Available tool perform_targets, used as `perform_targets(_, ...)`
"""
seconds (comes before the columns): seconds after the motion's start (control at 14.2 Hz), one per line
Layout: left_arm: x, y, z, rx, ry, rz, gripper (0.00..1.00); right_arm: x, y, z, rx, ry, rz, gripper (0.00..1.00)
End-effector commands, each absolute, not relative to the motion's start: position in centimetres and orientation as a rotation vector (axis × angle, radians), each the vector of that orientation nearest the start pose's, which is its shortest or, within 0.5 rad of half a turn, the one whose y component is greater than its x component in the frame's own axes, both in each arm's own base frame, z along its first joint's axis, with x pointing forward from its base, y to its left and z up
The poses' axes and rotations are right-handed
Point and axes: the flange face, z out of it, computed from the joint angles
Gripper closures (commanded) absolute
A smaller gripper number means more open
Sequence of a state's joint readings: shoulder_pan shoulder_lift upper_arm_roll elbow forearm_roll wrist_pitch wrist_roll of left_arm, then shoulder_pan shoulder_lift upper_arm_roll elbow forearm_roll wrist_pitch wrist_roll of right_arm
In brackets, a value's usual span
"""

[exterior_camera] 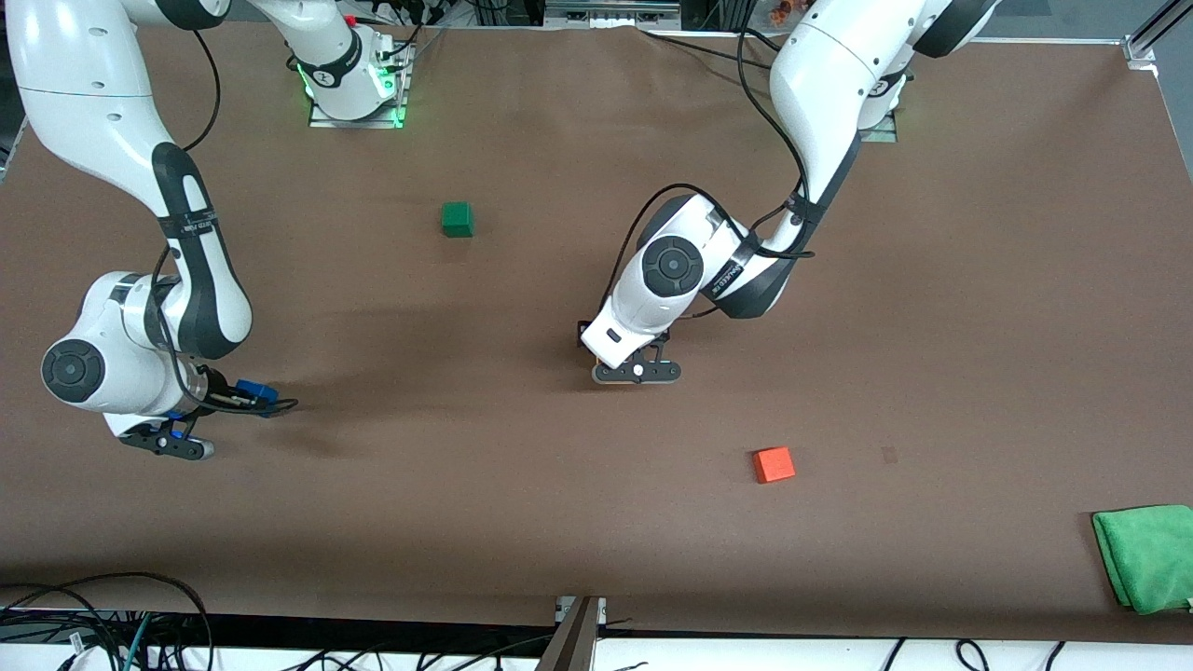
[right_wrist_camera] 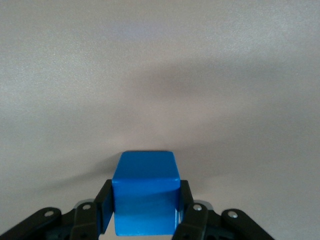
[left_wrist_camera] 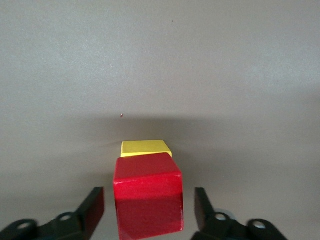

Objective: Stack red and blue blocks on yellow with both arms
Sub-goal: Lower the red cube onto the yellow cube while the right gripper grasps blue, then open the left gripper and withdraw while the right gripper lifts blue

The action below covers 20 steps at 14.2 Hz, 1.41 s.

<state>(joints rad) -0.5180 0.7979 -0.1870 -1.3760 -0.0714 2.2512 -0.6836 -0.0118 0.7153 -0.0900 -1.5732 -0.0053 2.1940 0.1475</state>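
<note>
Red block (left_wrist_camera: 148, 195) atop yellow (left_wrist_camera: 145, 148), left gripper (left_wrist_camera: 149, 210) fingers apart.

My red block (left_wrist_camera: 148, 195), yellow block (left_wrist_camera: 145, 148) and blue block (right_wrist_camera: 145, 192) all look matte and smooth. The brown table (exterior_camera: 932, 326) looks dull, paper-like. My arms' white shells shine like glossy plastic. The green cloth (exterior_camera: 1148, 555) looks soft.
</note>
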Motion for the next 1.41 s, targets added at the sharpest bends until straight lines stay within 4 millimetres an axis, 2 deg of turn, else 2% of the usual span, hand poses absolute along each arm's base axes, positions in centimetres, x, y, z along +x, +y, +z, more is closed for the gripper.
perform_targets(0.0,58.9,-46.4,25.7,-3.336,-0.158,0.073,0.0,69.0,-6.3,22.8,-3.179,0.347,0.11,0.64)
perform_targets(0.21,59.6,-45.8,27.4,-3.345,-0.171,0.046,0.0,69.1,-5.8,25.9,-3.175,0.311,0.087,0.64)
perform_targets(0.42,61.6,-41.8,30.1,-3.323,-0.242,0.089,0.0,69.3,-3.4,29.0,-3.17,0.262,0.062,0.64)
perform_targets(0.57,63.9,-36.8,33.9,-3.311,-0.352,0.109,0.0,69.7,-1.1,31.6,-3.159,0.223,0.08,0.64)
perform_targets(0.64,65.4,-33.4,34.8,-3.297,-0.42,0.122,0.0,69.9,0.0,32.8,-3.155,0.198,0.087,0.64)
perform_targets(0.71,66.4,-30.3,36.5,-3.302,-0.426,0.131,0.0,70.1,1.5,33.8,-3.152,0.167,0.097,0.64)
perform_targets(0.78,66.4,-29.1,37.7,-3.329,-0.325,0.171,0.0,70.3,3.0,35.2,-3.15,0.132,0.095,0.64)
perform_targets(0.92,65.6,-25.8,40.3,-3.301,-0.23,0.249,0.0,70.3,7.3,37.1,-3.154,0.036,0.105,0.64)
perform_targets(1.06,64.7,-22.7,43.7,-3.262,-0.245,0.288,0.0,69.8,12.5,38.1,-3.153,-0.066,0.09,0.64)
perform_targets(1.27,61.5,-16.7,51.2,-3.233,-0.244,0.237,0.0,67.9,22.3,39.6,-3.154,-0.052,0.034,0.64)
perform_targets(1.34,60.4,-14.2,52.9,-3.229,-0.252,0.209,0.0,67.2,25.4,40.0,-3.152,-0.049,0.017,0.64)
